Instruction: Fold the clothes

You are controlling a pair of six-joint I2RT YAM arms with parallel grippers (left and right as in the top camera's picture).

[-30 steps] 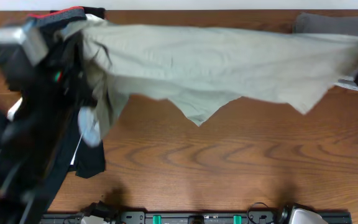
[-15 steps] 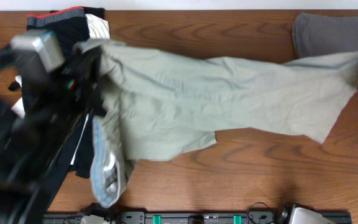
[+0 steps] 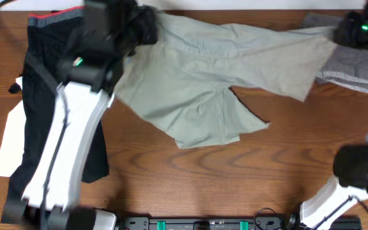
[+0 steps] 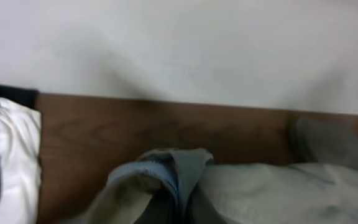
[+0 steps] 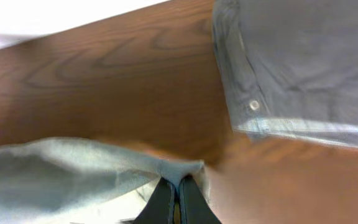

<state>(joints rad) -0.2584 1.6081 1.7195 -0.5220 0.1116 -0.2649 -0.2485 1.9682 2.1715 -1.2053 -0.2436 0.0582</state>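
Pinching one end of the khaki shorts [image 3: 197, 83], the left gripper [image 3: 143, 24] is closed on a bunch of cloth near the far edge of the table [image 3: 190, 172], left of its middle. In its wrist view the fabric is gathered into a thick fold right under the camera. The right gripper [image 5: 175, 194] is clamped on the other end by the far right corner, its two dark fingers pressed together with a corner of cloth caught between them. Between the two grips the shorts stretch along the far edge, and the rest spreads, wrinkled, toward the middle of the table. A grey garment [image 3: 356, 61] lies at the far right corner, just beside the right gripper. Near the left edge a black garment [image 3: 37, 128] with a red band lies over a white one [image 3: 8, 137], and the left arm [image 3: 75, 140] crosses above them.
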